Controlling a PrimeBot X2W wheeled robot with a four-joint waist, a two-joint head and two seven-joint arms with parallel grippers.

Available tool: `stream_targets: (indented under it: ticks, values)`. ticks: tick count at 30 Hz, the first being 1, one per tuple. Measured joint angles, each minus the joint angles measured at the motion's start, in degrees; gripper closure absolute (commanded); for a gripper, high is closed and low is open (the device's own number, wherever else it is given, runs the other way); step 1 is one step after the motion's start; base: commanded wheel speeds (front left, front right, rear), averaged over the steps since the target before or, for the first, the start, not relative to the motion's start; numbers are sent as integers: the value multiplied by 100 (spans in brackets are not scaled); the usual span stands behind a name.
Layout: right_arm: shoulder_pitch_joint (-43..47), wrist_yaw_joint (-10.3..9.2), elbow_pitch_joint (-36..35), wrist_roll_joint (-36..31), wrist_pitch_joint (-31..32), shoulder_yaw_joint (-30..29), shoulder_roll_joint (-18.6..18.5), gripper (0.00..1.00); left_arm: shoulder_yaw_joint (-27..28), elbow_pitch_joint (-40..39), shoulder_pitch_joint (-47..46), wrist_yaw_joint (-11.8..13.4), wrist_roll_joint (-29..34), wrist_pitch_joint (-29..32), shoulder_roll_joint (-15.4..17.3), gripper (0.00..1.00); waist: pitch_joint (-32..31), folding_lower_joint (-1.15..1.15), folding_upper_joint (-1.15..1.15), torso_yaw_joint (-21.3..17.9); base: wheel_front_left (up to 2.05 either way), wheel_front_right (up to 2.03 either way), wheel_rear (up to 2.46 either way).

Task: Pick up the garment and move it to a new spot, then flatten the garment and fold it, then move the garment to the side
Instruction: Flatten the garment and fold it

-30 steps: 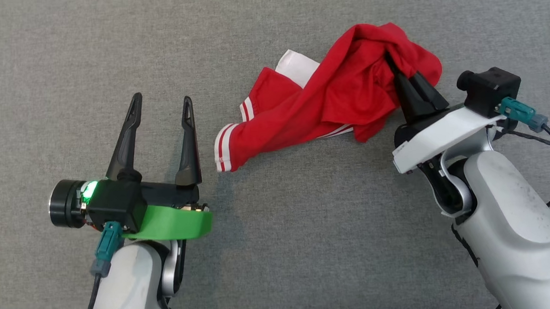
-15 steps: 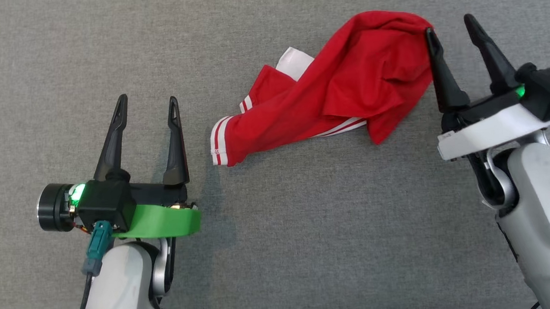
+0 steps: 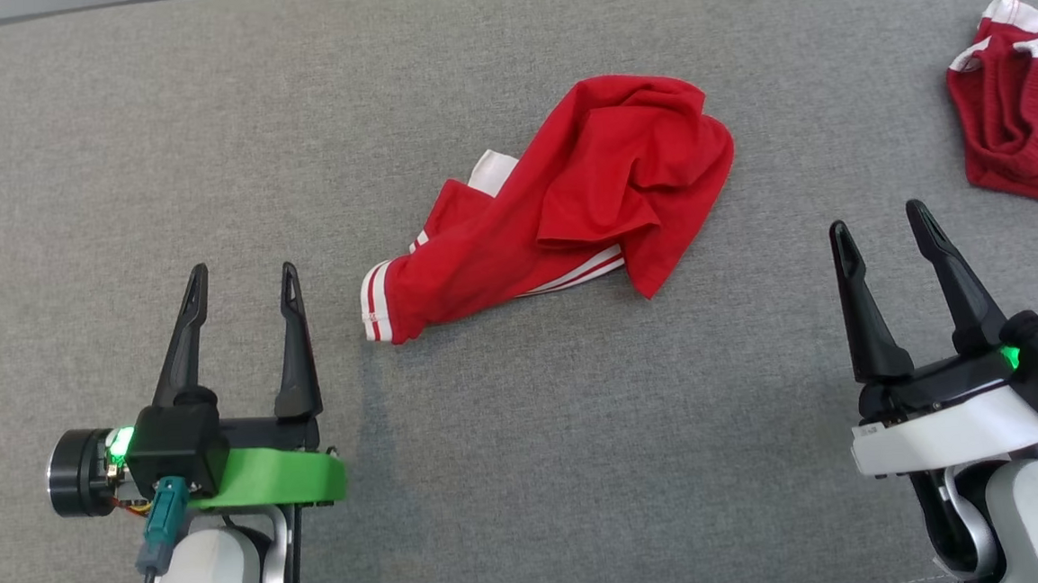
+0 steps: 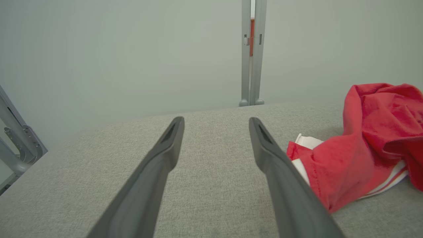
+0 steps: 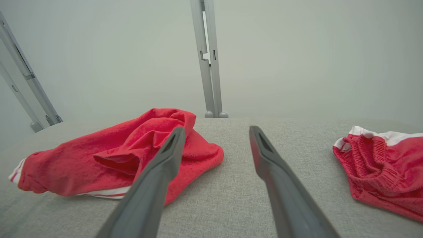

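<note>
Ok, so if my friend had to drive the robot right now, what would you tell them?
Left hand: open, empty, near the striped end of the red garment.
Right hand: open, empty, apart from the garment.
Garment: crumpled on the grey surface between the hands; a second red garment lies far right.
Done: it seems placed in its spot.
Still to do: flatten, fold, move aside.

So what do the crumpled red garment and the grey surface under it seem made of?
The red garment: soft matte knit, probably jersey; it slumps in loose folds, with white striped cuffs. The grey surface: matte woven upholstery-like fabric; a fine speckled weave shows close up.
</note>
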Motion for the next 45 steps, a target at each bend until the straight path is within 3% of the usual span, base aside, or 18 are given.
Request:
stream_targets:
  ticks: [16,24,31,32,33,39,45]
  values:
    - [396,0,-448,-116,405,-67,99,0,-23,-66,192,44,-16,1,44,0,-148,0,0,-165,0,0,0]
    - [-308,0,156,-82,701,1069,-311,0,-148,-100,-179,9,16,0,-34,0,128,0,0,-27,0,0,0]
    - [-1291,0,1101,-1,602,1753,-347,0,-213,-107,-413,-32,52,0,-190,0,384,0,0,262,0,0,0]
    - [-1424,0,1240,13,584,1797,-327,21,-215,-107,-426,-33,54,0,-213,0,420,0,0,305,0,0,0]
    - [-1509,0,1334,18,547,1812,-311,100,-214,-104,-432,-35,62,0,-226,0,445,0,0,337,0,0,0]
    - [-1674,0,1459,168,234,1663,-335,100,-169,-100,-438,-44,76,1,-276,0,555,0,0,485,0,0,0]
    - [-1423,0,1148,280,142,513,-452,100,-62,-138,-419,-57,137,0,-275,0,540,0,0,381,0,0,0]
